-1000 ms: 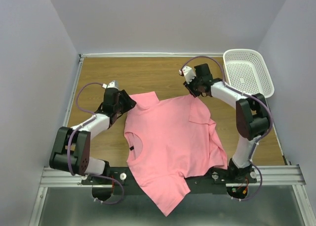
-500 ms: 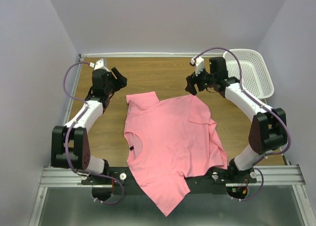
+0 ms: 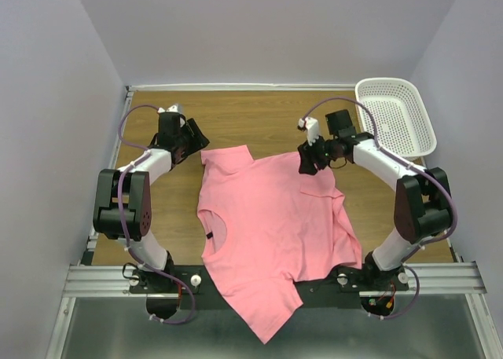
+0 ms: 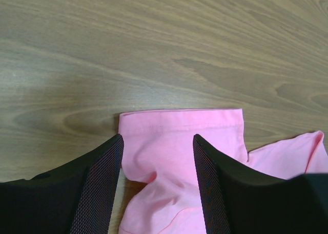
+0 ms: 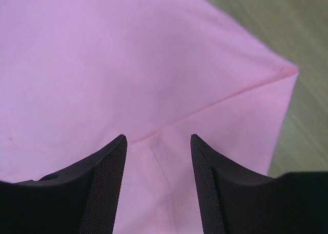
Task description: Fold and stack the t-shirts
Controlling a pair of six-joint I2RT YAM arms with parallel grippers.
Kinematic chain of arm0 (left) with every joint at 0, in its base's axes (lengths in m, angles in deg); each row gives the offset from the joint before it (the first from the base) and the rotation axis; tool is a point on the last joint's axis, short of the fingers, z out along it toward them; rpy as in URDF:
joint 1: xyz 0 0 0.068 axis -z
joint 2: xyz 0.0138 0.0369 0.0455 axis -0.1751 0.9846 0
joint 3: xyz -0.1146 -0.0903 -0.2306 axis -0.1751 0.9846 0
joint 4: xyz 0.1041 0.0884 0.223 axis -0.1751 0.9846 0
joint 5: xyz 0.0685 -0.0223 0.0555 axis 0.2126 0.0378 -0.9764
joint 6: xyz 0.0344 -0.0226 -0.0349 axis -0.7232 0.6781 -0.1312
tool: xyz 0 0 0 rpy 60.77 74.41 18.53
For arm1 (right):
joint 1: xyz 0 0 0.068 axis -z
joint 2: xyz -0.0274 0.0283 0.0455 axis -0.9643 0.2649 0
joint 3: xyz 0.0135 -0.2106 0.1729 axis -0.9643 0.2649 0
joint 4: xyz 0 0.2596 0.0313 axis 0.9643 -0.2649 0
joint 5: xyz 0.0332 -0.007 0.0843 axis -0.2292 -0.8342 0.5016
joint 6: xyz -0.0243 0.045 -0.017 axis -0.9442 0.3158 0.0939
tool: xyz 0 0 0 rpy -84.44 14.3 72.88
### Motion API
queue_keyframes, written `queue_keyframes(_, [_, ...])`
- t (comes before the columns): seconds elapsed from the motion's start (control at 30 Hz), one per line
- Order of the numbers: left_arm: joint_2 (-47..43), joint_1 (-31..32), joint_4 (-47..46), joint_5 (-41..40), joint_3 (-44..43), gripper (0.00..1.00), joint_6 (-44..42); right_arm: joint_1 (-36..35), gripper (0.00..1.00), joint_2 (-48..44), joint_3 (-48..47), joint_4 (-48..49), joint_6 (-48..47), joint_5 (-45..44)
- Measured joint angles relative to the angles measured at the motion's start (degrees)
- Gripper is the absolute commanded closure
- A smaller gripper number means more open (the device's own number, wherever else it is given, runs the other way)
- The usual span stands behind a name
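Note:
A salmon-pink t-shirt lies spread on the wooden table, neck hole to the left with a small dark label. Its lower part hangs over the near edge. My left gripper is open at the shirt's far left sleeve. In the left wrist view the sleeve lies bunched between the spread fingers of that gripper. My right gripper is open low over the shirt's folded far right corner. The right wrist view shows this gripper straddling a fold line in the cloth.
A white mesh basket stands at the back right corner, beside the right arm. Bare wood lies behind the shirt up to the back wall. Grey walls close in on three sides.
Both grippers opened and lifted away from the shirt toward the back. The left has since come back to the sleeve. The right has dropped toward the folded corner. The shirt has barely shifted.

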Motion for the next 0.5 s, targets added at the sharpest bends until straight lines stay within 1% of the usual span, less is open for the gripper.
queue_keyframes(0.07, [0.0,0.0,0.35,0.02,-0.59,0.36,-0.17,-0.87,0.4,-0.28,2.49,-0.98,-0.96,-2.21])
queue_keyframes(0.2, [0.0,0.0,1.38,-0.02,-0.7,0.36,-0.42,-5.38,0.4,-0.61,7.74,-3.5,-1.95,-7.41])
queue_keyframes(0.3, [0.0,0.0,2.64,-0.09,-0.68,0.35,-0.79,-8.22,0.4,-0.59,8.48,-4.63,-1.88,-9.92])
queue_keyframes(0.33, [-0.02,0.0,3.02,-0.15,-0.66,0.35,-0.85,-9.03,0.42,-0.59,8.46,-4.5,-1.84,-10.99])
queue_keyframes(0.5, [-0.35,0.0,3.52,-0.28,-0.09,0.35,-1.11,-10.6,0.47,0.24,8.46,-4.5,-1.25,-15.17])
